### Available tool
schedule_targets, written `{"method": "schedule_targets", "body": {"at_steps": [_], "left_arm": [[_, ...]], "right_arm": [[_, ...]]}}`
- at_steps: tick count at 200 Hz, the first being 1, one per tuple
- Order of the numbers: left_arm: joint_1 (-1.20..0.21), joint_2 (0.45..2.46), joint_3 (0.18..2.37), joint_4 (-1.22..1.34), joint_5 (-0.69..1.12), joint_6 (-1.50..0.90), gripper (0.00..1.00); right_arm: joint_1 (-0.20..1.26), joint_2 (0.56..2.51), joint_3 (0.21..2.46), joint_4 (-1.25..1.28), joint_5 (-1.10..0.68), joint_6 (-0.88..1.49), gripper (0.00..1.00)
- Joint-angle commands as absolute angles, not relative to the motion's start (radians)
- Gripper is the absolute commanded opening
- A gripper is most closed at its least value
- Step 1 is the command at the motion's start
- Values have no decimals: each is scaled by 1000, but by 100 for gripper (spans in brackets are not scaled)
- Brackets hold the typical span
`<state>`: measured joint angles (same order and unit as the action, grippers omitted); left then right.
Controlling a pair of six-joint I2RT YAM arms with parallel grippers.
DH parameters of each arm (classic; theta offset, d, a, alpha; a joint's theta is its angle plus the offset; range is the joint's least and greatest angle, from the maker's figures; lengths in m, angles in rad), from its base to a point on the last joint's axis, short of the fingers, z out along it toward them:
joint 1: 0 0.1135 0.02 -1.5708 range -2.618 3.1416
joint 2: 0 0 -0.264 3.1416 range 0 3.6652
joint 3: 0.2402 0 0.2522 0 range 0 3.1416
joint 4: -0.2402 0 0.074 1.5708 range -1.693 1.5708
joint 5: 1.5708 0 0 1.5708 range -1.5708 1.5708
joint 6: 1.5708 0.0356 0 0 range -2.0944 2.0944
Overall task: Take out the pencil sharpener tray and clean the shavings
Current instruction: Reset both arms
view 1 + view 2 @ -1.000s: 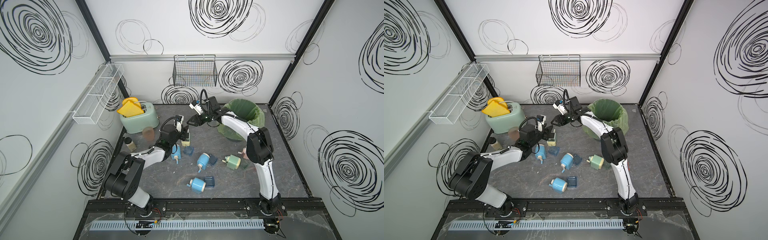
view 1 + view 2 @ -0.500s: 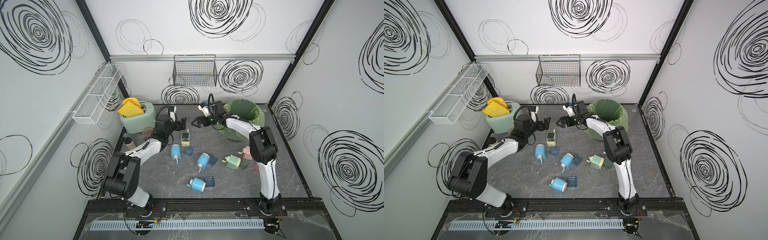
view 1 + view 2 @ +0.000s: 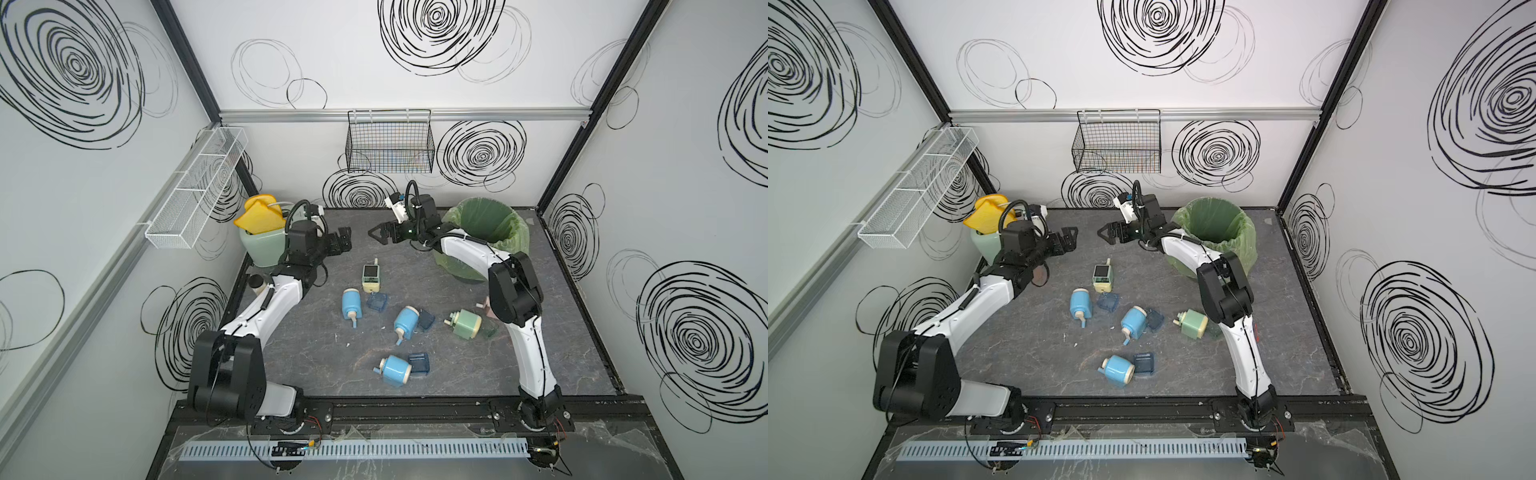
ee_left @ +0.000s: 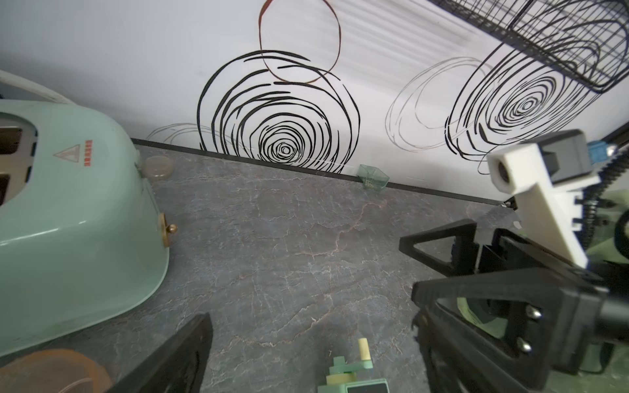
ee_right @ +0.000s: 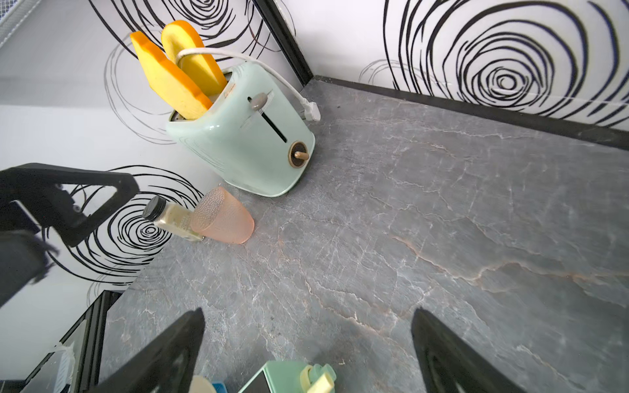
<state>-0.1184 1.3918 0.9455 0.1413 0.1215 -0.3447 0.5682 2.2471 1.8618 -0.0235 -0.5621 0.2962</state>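
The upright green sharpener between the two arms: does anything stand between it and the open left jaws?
Nothing visible does. In both top views the upright green sharpener stands by itself on the table. The left jaws are open, raised above the table a little beyond it, with only open space between.

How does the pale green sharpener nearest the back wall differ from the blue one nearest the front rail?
The pale green sharpener is boxy; the blue sharpener is a rounded barrel. The green one's crank points toward the back wall; the blue one's points sideways. A dark blue tray lies out beside the blue one; the green one's tray state is unclear. Both rest free on the table.
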Motion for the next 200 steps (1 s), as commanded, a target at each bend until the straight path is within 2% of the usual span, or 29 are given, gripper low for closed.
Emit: {"method": "schedule_targets", "body": {"at_steps": [1,33,72,119,138,159,179,200], "left_arm": [[-115,1329,892,133,110,-393,97],[-127,1244,827,124,39,-351,97],[-196,1146,649,294,-119,-164,97],[-174,1113,507,442,-252,-45,97],[-163,1154,476,489,-273,-48,97],[-163,1217,420,620,-306,-77,97],[-171,1266,360,787,-308,-57,97],[-170,1330,335,891,-299,-36,97]], "right_arm": [[641,2168,1793,-25,-527,250,98],[735,1927,1501,20,-461,119,98],[823,1489,1033,152,-189,40,98],[776,1023,657,189,279,115,99],[677,859,518,200,394,147,99],[505,720,370,233,519,195,99],[290,650,284,239,498,252,99],[114,670,215,312,462,280,98]]}}
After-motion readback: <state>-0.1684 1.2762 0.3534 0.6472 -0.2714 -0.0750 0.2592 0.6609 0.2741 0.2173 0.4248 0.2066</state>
